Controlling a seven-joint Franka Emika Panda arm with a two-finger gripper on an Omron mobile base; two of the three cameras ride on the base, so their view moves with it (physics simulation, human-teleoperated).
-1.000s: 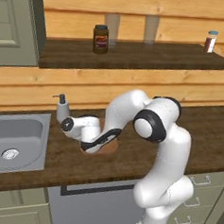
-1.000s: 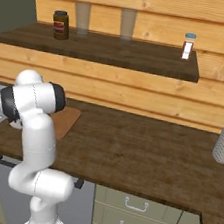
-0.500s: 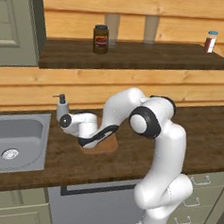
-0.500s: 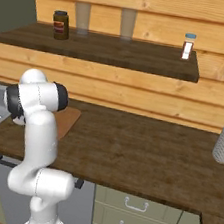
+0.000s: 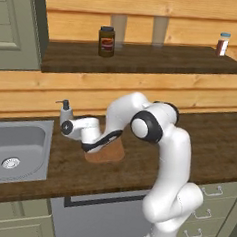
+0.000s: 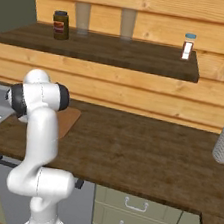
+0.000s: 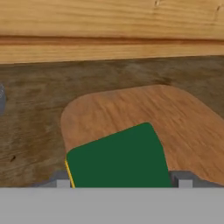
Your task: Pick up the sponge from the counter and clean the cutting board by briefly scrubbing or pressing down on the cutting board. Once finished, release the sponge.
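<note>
green sponge; light-brown cutting board

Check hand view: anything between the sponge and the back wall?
Bare stretch. Past the sponge comes open cutting board, then a strip of counter up to the wooden wall. Nothing sits on that line.

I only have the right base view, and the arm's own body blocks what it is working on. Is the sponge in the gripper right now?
Observer: The hand view shows the sponge, green side up, sitting between the finger tips at the bottom of the picture. I cannot tell for sure that the gripper is clamped on it.
Operator: Is it over the cutting board?
Observer: Yes. In the hand view the cutting board lies directly beyond and beneath the sponge.
Operator: What is near the hand on the sink side?
Observer: The left base view shows a soap dispenser standing on the counter just behind the wrist, beside the sink.
</note>
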